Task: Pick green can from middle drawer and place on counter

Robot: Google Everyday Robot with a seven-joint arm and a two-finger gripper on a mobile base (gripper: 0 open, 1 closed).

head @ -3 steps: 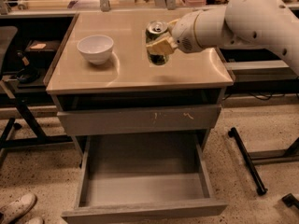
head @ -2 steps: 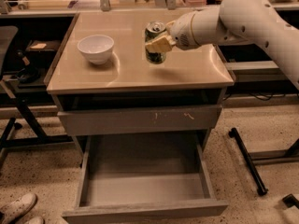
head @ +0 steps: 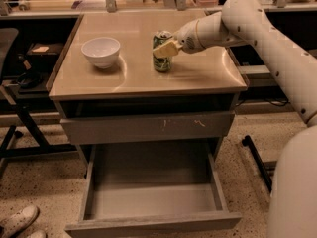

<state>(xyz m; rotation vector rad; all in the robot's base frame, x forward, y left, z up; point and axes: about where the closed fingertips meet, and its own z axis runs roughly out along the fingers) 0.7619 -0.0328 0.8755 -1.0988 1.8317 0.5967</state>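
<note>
White arm (head: 247, 21) stretched over counter (head: 124, 78) w/ gripper (head: 165, 47) at green can (head: 162, 62) (upright).

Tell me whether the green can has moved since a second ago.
Yes. The green can has come down and slightly left, toward the white bowl, and now looks set on the counter. The gripper is at its upper side.

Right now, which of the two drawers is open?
The lower one, the middle drawer: pulled out, showing its grey floor. The scratched drawer front above is shut. The gripper is at the green can on the counter.
</note>
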